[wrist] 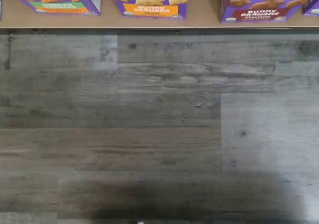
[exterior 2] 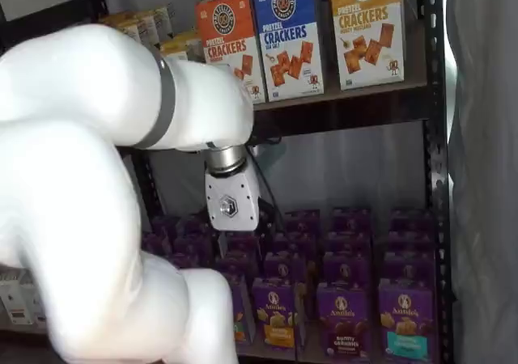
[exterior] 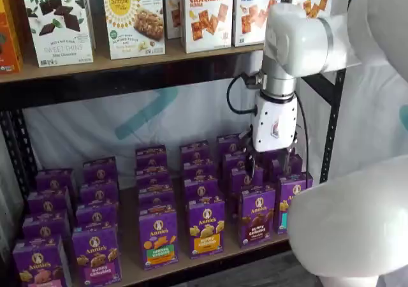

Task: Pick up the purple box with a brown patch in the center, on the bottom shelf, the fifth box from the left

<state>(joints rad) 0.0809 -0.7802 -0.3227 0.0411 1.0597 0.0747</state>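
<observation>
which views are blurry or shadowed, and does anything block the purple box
Wrist view: fairly sharp, a dark shadow on the grey floor near the camera; the purple box is cropped at the frame edge. In both shelf views the white arm looms large, soft and bright, hiding much of the bottom shelf; there the rear rows are dim and the claw is hard to make out.

Purple box (exterior: 257,214) at bottom shelf (exterior: 210,259) front edge, hand (exterior: 271,162) above and in front.
</observation>
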